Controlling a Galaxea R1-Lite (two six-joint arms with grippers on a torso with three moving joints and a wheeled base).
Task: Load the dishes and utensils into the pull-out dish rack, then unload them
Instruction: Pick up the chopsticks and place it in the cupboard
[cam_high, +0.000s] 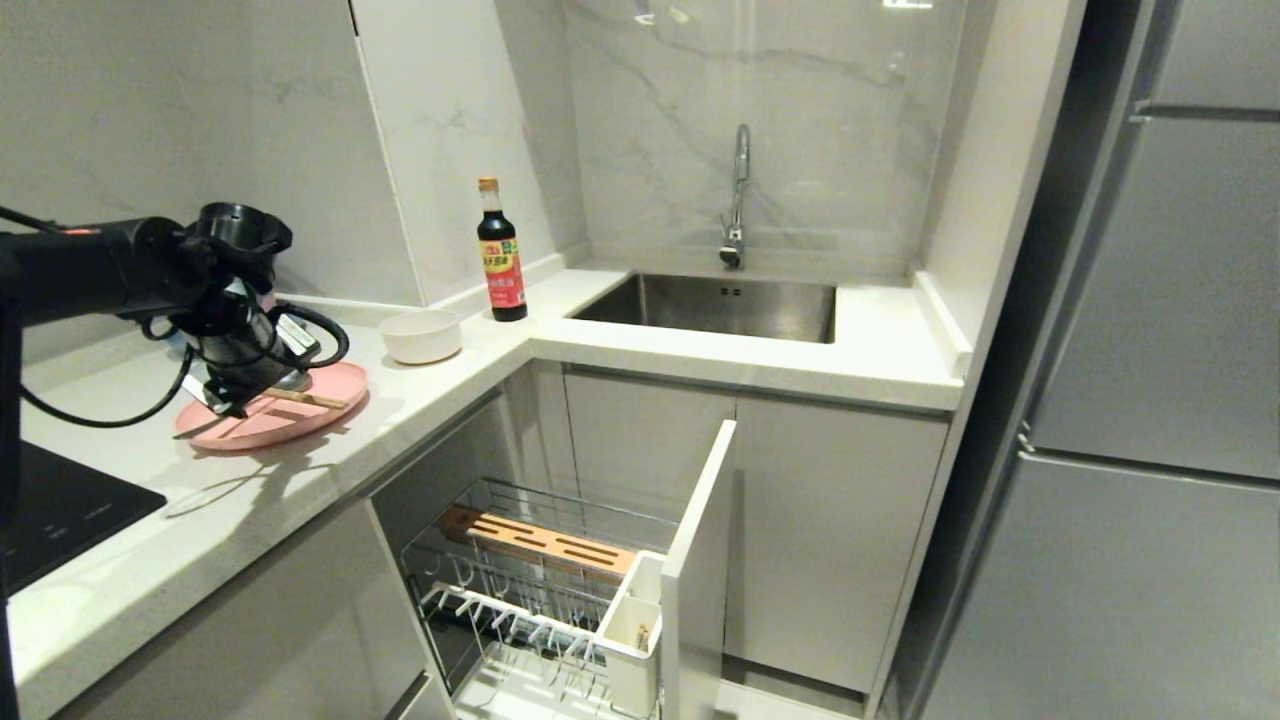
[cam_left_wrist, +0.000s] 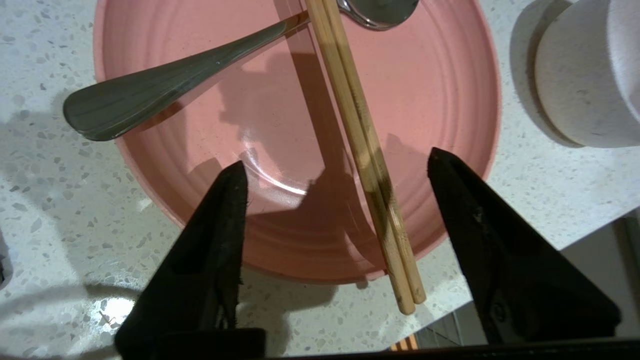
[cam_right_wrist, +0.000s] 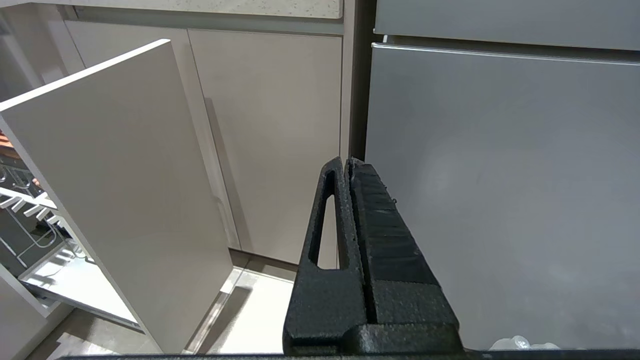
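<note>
The left gripper (cam_left_wrist: 335, 165) is held spread and empty above the flat pale-pink oval plate (cam_left_wrist: 430, 100), on which the light wooden chopsticks (cam_left_wrist: 367, 155) and slim silver spoon (cam_left_wrist: 165, 85) are laid; the right gripper (cam_right_wrist: 350, 170) is kept clenched, low beside the grey cabinet front (cam_right_wrist: 115, 190)

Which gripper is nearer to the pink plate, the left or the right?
The left. The left gripper hangs open just above the pink plate on the counter. The right gripper is shut, down beside the cabinet fronts, away from the plate.
</note>
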